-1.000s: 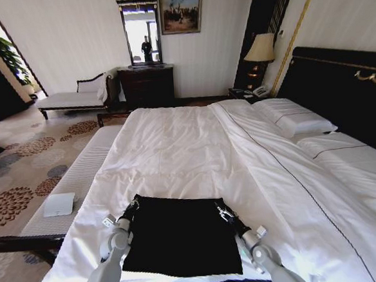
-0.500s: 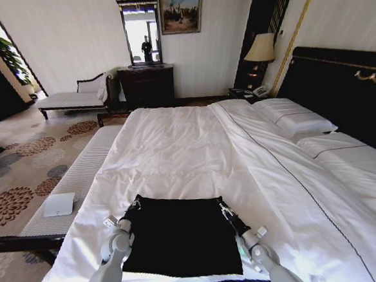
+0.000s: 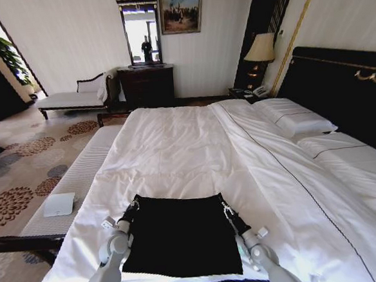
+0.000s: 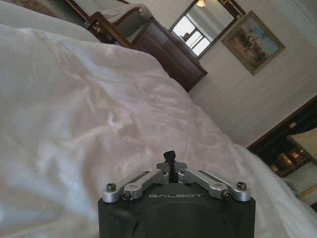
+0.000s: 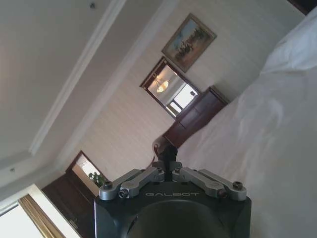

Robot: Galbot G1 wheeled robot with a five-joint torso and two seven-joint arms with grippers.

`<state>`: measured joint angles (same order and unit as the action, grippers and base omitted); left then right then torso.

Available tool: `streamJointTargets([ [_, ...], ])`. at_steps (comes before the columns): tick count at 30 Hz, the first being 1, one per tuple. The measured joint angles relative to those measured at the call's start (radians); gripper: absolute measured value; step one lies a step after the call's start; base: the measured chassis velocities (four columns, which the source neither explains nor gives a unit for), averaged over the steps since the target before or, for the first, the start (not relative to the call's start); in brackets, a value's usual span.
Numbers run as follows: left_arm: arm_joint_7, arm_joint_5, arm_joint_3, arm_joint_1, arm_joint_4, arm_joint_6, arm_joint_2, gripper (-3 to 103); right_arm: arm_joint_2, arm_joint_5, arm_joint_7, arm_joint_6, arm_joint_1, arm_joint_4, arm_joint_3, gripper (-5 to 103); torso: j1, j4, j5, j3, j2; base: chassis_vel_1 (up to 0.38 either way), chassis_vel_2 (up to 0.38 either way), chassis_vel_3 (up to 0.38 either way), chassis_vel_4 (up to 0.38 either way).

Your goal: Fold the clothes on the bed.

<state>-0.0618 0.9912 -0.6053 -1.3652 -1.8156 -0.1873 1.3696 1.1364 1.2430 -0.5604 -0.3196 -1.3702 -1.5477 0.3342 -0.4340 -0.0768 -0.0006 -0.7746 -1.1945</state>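
Note:
The clothes [image 3: 178,235], a black shirt lying flat as a rough rectangle, rest on the near part of the bed [image 3: 175,148] with its white duvet. My left gripper [image 3: 134,205] is shut on the shirt's far left corner. At the far right corner, my right gripper [image 3: 224,207] is likewise shut on the fabric. In the left wrist view the left gripper [image 4: 170,158] has its fingertips pressed together over the duvet. In the right wrist view the right gripper [image 5: 167,151] is closed and tilted up toward the wall. No lettering shows on the shirt.
A long white-cushioned bench [image 3: 74,181] runs along the bed's left side with a white pad [image 3: 58,204] on it. Pillows [image 3: 293,117] and a dark headboard [image 3: 339,85] lie to the right. A dresser [image 3: 146,84] and a chaise [image 3: 75,97] stand by the far wall.
Both grippers moved up, the right one more; the right gripper, open before, is now shut. The shirt otherwise lies the same.

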Motion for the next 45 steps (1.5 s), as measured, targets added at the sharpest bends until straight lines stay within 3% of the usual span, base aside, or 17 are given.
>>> streamJointTargets([
  [6,-0.005,0.037,-0.031,-0.058,-0.148,0.002,0.005,2,-0.004,0.004,0.072,-0.040,-0.053,-0.222,0.057,2,0.000,0.0000,-0.0003,0.000,0.000,0.000,0.000,0.000,0.000],
  [14,-0.009,0.106,-0.100,-0.133,-0.357,0.002,0.000,2,0.064,-0.038,0.155,-0.066,-0.134,-0.444,0.114,2,0.000,-0.0001,-0.0001,0.000,0.000,0.000,0.000,0.000,0.000],
  [23,-0.005,0.152,-0.179,-0.236,-0.519,0.010,-0.006,2,0.108,-0.108,0.152,-0.109,-0.263,-0.596,0.153,2,0.000,-0.0001,-0.0002,0.000,0.000,0.000,0.000,0.000,0.000],
  [36,-0.005,0.133,-0.169,-0.406,-0.669,0.018,0.023,2,0.148,-0.216,0.150,-0.161,-0.403,-0.688,0.159,2,0.000,0.0000,0.0000,0.000,0.000,0.000,0.000,0.000,0.000],
  [39,-0.013,0.128,-0.161,-0.460,-0.688,0.020,0.025,2,0.149,-0.242,0.196,-0.162,-0.449,-0.730,0.160,2,0.000,0.0000,0.0000,0.000,0.000,0.000,0.000,0.000,0.000],
  [43,-0.066,0.140,-0.161,-0.489,-0.692,0.005,0.018,2,0.130,-0.297,0.406,-0.111,-0.496,-0.851,0.181,2,0.000,0.0000,-0.0003,0.000,0.000,0.000,0.000,0.000,0.000],
  [44,-0.066,0.140,-0.161,-0.489,-0.692,0.005,0.018,2,0.130,-0.297,0.406,-0.111,-0.496,-0.851,0.181,2,0.000,0.0000,-0.0003,0.000,0.000,0.000,0.000,0.000,0.000],
  [45,-0.081,0.145,-0.162,-0.481,-0.692,-0.004,0.013,2,0.121,-0.299,0.477,-0.080,-0.488,-0.892,0.193,2,0.000,-0.0001,-0.0003,0.000,0.000,0.000,0.000,0.000,0.000],
])
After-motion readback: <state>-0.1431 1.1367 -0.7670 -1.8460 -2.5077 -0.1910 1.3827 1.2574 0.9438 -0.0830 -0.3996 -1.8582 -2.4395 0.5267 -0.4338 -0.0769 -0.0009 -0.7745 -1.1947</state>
